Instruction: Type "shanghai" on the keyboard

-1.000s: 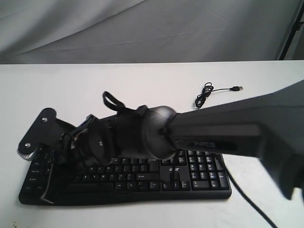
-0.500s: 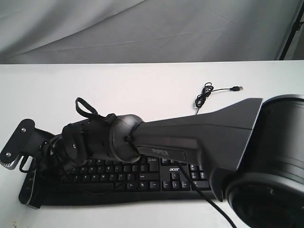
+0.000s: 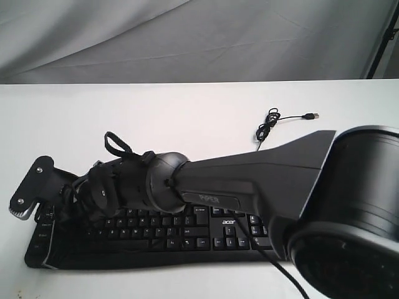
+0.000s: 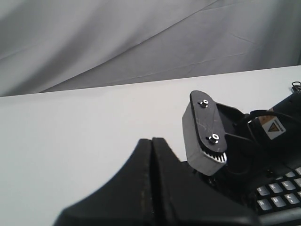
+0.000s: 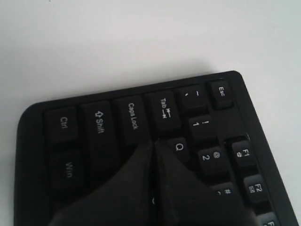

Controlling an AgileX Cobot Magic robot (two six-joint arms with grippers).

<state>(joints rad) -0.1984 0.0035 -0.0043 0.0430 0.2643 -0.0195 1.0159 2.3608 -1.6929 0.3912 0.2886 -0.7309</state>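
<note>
The black keyboard (image 3: 206,240) lies along the front of the white table, with the acer logo facing the camera. My right arm (image 3: 249,177) reaches across it to its left end. In the right wrist view the right gripper (image 5: 154,141) is shut and empty. Its tips sit over the keyboard (image 5: 99,125) between the Caps Lock, Tab and Q keys; I cannot tell whether they touch a key. The left gripper (image 4: 151,140) is shut on nothing, raised above the table, with the right arm's grey end plate (image 4: 204,134) close ahead of it.
The keyboard's thin cable lies coiled (image 3: 267,128) behind the keyboard, with its USB plug (image 3: 310,116) further right. A grey cloth (image 3: 187,37) hangs behind the table. A black pole (image 3: 383,43) leans at the far right.
The right arm swung left along the keyboard, then eased slightly back to the right. The keyboard stayed where it was.
</note>
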